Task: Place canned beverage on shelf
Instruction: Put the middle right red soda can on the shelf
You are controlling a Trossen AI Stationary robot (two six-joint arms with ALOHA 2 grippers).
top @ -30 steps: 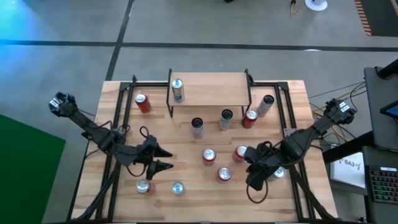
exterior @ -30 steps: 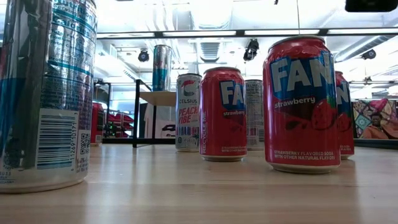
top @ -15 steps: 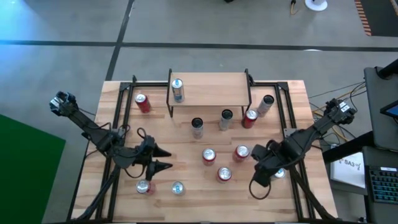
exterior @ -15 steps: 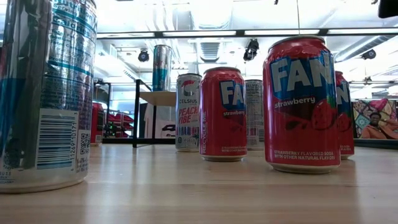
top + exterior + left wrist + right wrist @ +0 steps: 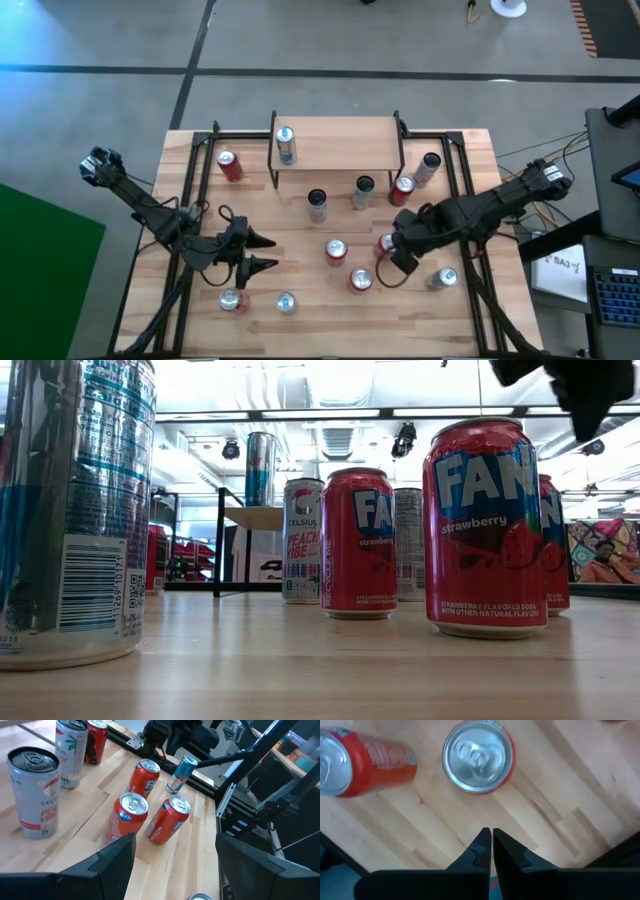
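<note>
Right gripper [image 5: 393,262] hovering over red Fanta cans [image 5: 359,280] mid-table, fingers [image 5: 481,851] clenched, empty, lining up pick. Left gripper [image 5: 262,253] waiting near table's front-left, fingers spread, grasping nothing. Shelf [image 5: 340,141] sitting at back edge, one blue can [image 5: 286,145] standing on its left end.

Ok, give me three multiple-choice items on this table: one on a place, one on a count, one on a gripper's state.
1. Where does the only can on the shelf stand?
A. near its left end
B. in its middle
C. near its right end

2. How many cans stand on the shelf?
A. none
B. one
C. three

3. How are the right gripper's fingers?
A. wide apart
B. closed on a can
C. shut, holding nothing

Answers: 1 A, the blue and silver can stands by the shelf's left legs. 2 B, no other can is on the plank. 3 C, the right wrist view shows the fingertips together over bare wood.
</note>
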